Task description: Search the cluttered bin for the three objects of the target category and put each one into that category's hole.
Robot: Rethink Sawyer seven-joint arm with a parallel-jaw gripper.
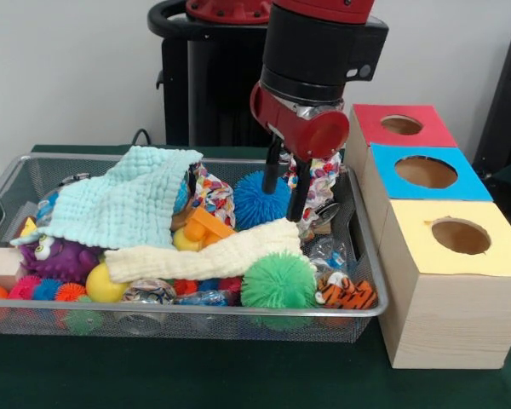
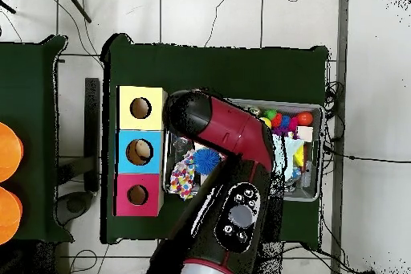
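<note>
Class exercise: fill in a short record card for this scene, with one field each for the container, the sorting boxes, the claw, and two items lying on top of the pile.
container: wire mesh bin crammed with toys and cloths
sorting boxes: red box, blue box, yellow box, each with a round hole on top
claw: open, over the bin's box-side end
top items: pale blue cloth; cream cloth

Wire-mesh bin (image 1: 8,183) — wooden boxes (image 1: 447,319)
</note>
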